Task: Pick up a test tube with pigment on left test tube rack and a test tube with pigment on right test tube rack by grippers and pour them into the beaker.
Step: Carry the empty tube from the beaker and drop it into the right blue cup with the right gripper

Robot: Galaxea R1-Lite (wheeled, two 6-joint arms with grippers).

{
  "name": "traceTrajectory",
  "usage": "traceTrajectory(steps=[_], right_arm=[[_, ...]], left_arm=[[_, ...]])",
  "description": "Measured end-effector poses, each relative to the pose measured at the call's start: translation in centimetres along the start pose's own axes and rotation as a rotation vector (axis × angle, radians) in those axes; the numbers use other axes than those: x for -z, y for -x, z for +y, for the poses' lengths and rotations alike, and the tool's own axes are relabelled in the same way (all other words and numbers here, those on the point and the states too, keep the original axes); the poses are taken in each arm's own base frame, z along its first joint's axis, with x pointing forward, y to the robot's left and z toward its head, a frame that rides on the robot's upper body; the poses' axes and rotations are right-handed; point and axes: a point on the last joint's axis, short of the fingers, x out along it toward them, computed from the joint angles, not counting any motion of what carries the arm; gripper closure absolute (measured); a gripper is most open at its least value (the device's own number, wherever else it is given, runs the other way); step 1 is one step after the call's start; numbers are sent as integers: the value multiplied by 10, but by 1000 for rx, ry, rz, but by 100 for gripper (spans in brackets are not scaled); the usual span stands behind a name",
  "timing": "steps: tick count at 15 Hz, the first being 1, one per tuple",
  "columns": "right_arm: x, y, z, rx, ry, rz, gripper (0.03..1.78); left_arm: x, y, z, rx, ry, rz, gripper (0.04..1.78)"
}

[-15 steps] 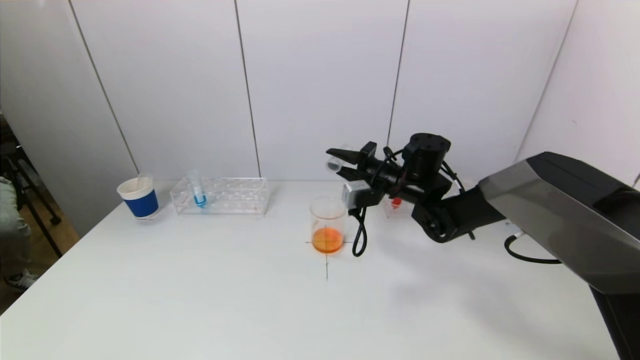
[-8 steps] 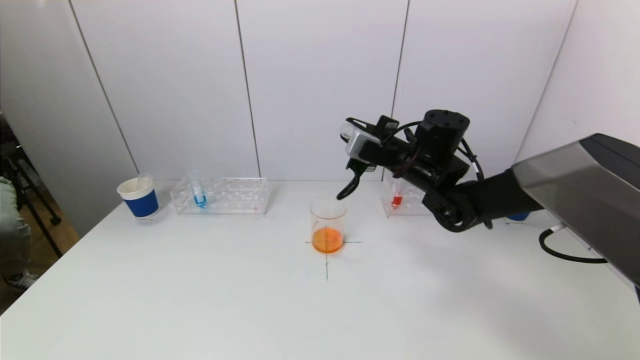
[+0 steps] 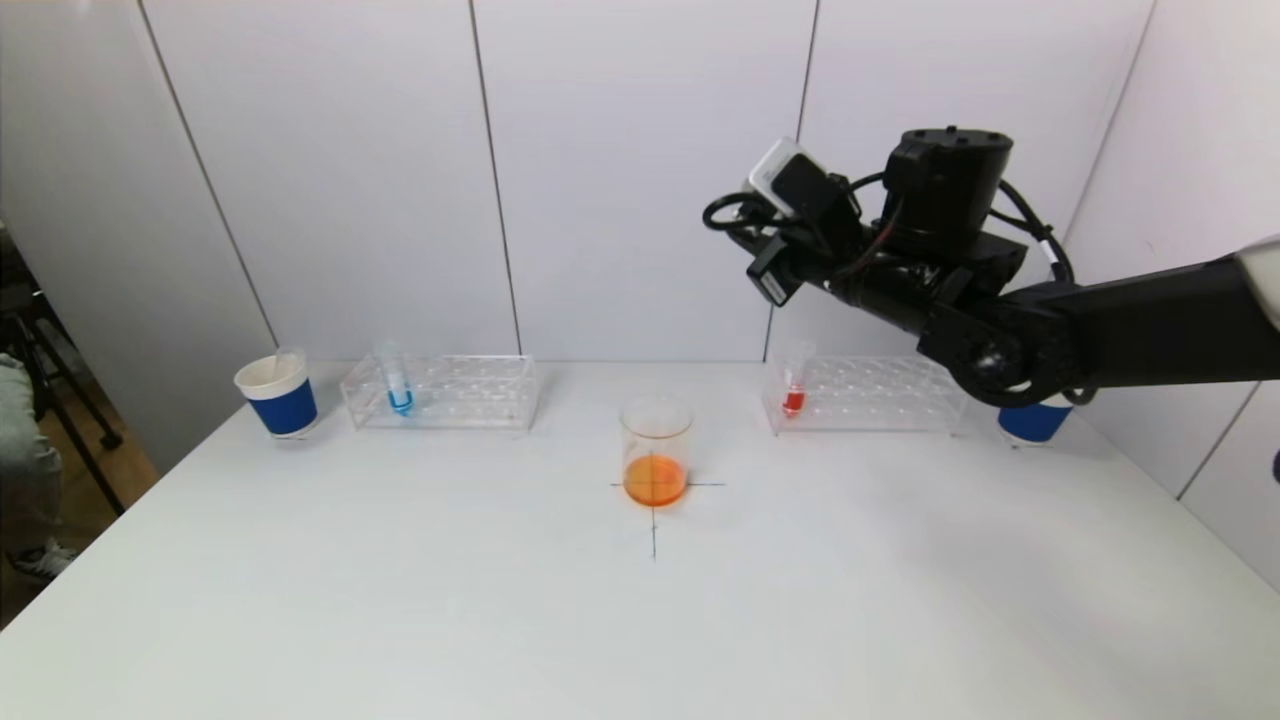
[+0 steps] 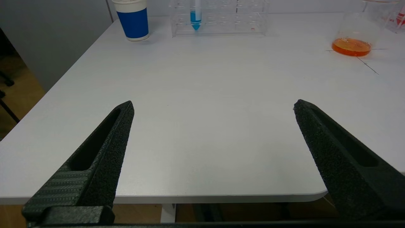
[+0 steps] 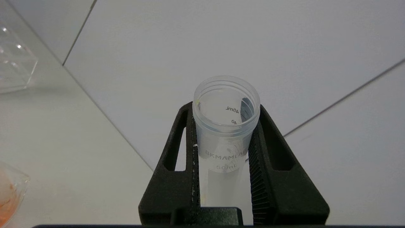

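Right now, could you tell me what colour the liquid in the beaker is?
Orange; the liquid pools at the bottom of the clear beaker, clearest in the head view.

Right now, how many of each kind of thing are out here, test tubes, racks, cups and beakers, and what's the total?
Test tubes: 4, blue one, red one, empty one held in the right gripper, empty one in the left cup
Racks: 2, left, right
Paper cups: 2, left, right
Beakers: 1
Total: 9
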Motion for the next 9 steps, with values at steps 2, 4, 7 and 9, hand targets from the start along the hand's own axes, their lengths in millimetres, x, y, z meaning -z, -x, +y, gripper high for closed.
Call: traceTrajectory(steps=[2,4,7,9], right_arm=[[-9,8,-16,49,-73,-6,131],[-14,17,-33,117,-173,3,131],[-11,32,-54,219,-338,98,131],[-4,46,-75,280,-451,156,131]], left_arm=[[0,0,0,0,0,0,6],[0,0,0,0,1,0,6],[0,0,0,0,0,0,6],[0,0,0,0,1,0,6]])
